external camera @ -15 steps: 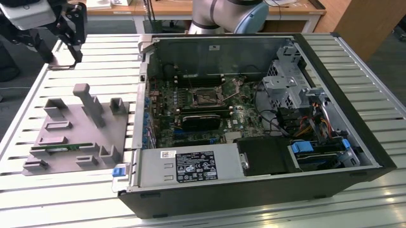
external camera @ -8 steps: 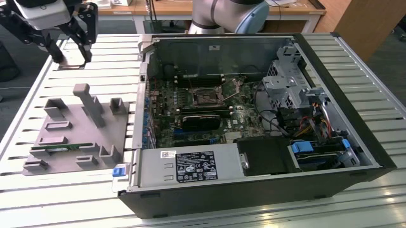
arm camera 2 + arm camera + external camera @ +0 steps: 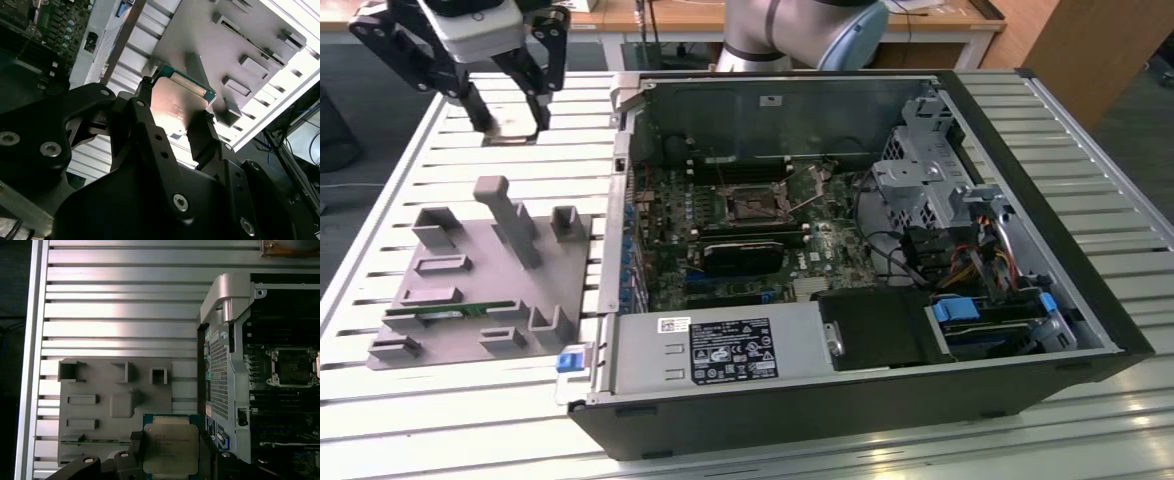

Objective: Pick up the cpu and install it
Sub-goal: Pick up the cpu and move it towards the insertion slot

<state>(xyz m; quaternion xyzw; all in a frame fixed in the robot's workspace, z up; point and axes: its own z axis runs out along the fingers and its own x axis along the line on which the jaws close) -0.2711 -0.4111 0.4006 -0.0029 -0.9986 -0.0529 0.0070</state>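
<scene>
Looking through the exterior view, you find the claw up over the slatted worktop. It is at the exterior view's left of the open computer case and apart from the grey tray with its upright posts. A green memory stick lies in a slot of that tray. Inside the case, the square socket sits on the motherboard, its frame showing a dark middle.

In the second wrist view, the claw is closed narrowly on the cpu. One black finger presses one edge and its partner presses the opposite edge, so the chip's silver top with its greenish rim spans the gap. The tray lies beyond it, not touching it.

In the first wrist view, you see the cpu clamped between the fingers, metal face toward the camera. It shows against the corner of the tray nearest the case. The socket lies well apart from the chip, inside the case.
</scene>
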